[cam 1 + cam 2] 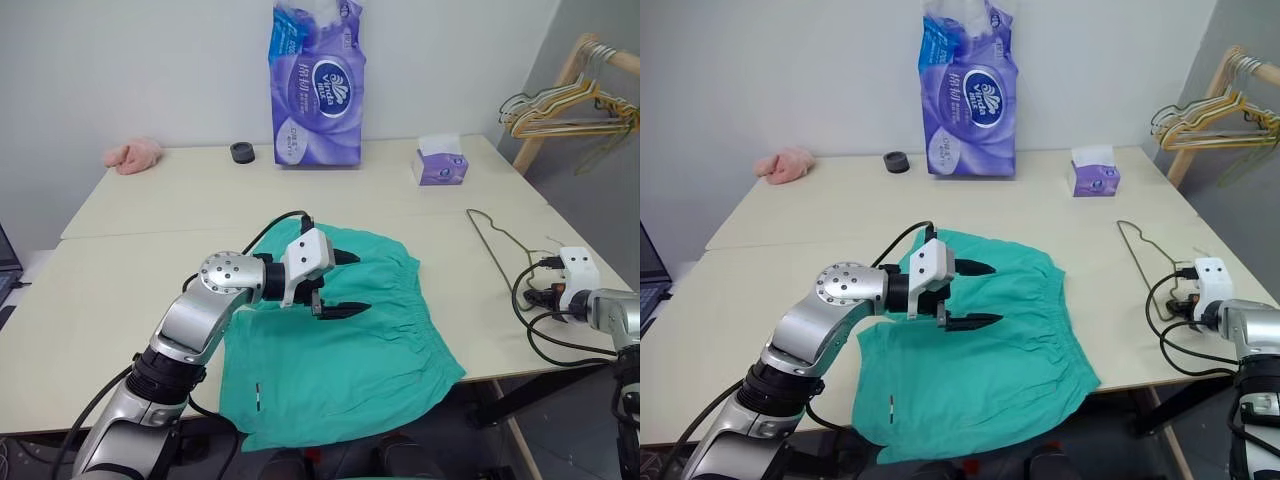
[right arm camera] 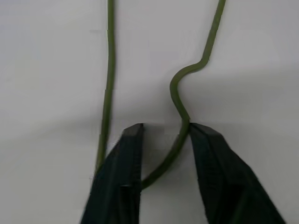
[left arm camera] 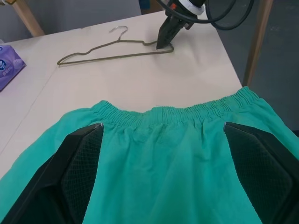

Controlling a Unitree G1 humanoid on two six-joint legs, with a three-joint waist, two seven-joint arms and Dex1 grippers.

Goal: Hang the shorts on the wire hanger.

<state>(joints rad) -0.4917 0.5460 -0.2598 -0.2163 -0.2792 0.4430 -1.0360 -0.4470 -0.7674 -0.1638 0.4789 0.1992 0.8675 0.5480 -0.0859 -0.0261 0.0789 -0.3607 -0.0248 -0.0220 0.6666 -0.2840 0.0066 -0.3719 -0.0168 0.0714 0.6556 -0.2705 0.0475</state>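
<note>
Shorts lie flat on the near part of the counter, waistband toward the right, near hem hanging over the front edge. A small white tag shows on the fabric near that front edge.

Left claw hovers over the middle of the shorts, pointing right. Fingers spread wide, nothing between them. In the left wrist view both black fingers frame the gathered waistband, with bare counter beyond it.

Hanger lies flat on the counter to the right of the shorts, apart from the waistband, hook toward the far side, near the right edge.

Right claw is down at the hanger's near corner. In the right wrist view one wire of the hanger runs up between the two fingertips, close against one finger; the other wire passes outside the other finger. A gap is visible between the tips, so the fingers are narrowed about the wire but a firm pinch cannot be confirmed.

Elsewhere on the counter:
- purple tissue pack upright at the far edge
- small tissue box to its right
- black ring to its left
- pink cloth at far left

Rack with bunched hangers stands off the counter at far right.
</note>
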